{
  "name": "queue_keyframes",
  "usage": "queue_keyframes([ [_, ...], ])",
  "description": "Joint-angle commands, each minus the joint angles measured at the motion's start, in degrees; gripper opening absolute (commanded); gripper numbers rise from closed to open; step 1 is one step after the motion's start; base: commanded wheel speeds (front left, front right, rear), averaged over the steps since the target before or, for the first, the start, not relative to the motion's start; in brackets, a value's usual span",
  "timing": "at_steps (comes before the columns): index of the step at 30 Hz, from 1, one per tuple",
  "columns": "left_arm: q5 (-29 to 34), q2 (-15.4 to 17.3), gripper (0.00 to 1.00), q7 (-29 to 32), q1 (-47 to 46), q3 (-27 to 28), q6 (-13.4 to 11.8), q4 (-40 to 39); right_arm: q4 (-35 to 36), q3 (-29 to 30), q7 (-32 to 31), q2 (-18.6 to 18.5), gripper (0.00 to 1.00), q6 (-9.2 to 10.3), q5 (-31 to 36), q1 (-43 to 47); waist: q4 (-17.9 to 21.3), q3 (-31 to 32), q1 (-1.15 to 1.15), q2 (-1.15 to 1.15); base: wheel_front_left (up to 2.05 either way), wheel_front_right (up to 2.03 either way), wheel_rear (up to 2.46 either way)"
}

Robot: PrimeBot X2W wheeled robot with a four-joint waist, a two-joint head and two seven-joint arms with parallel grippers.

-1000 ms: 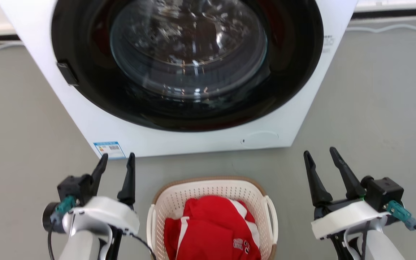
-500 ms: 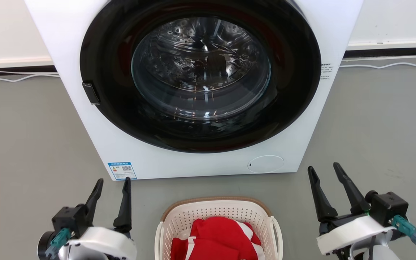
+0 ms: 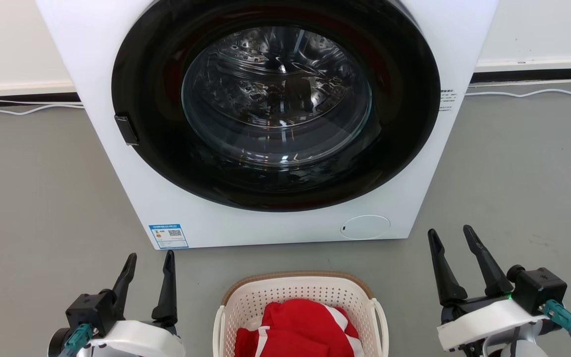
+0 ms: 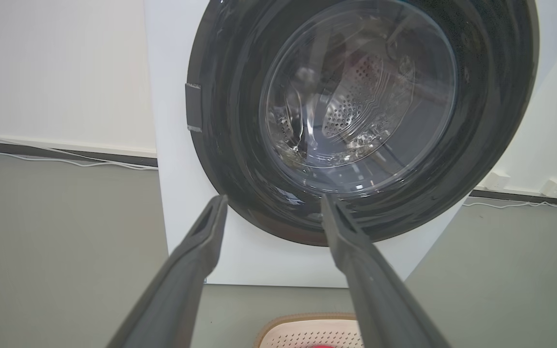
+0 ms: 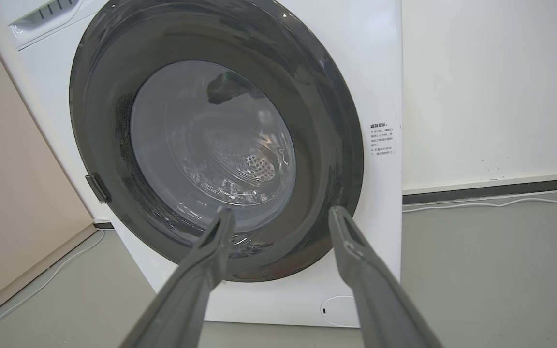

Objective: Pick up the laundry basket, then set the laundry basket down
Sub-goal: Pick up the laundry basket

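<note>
The head view looks forward and down from above at the washing machine (image 3: 275, 228), the floor (image 3: 32, 198) and the far rim of the laundry basket (image 3: 290, 287), with the left hand (image 3: 150, 254) and right hand (image 3: 449, 229) at its lower corners. The wrist views sit lower and nearer — each faces the machine's round door (image 4: 356, 96) almost level, along its own fingers (image 5: 196, 280). All three share that door; the left wrist view also catches the basket rim.
</note>
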State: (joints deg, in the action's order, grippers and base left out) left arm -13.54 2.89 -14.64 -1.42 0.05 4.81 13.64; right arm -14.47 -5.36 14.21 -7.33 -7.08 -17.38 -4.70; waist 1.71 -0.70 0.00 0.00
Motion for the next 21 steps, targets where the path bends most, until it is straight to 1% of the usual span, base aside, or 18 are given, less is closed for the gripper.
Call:
queue_keyframes([
  [1, 0.29, 0.17, 1.0, -0.36, -1.16, 1.86, 0.04, -1.62, 1.63, -0.9, 0.79, -0.19, 1.0, -0.41, 0.65, -1.03, 0.03, -0.03, 0.0, 0.0, 0.0, 0.0, 0.0],
  [21, 0.52, 0.0, 1.0, -0.36, -0.99, 1.78, 0.12, -1.58, 1.32, -1.24, 0.79, -0.03, 1.0, -0.41, 0.8, -1.46, 1.29, -0.57, 0.0, 0.0, 0.0, 0.0, 0.0],
])
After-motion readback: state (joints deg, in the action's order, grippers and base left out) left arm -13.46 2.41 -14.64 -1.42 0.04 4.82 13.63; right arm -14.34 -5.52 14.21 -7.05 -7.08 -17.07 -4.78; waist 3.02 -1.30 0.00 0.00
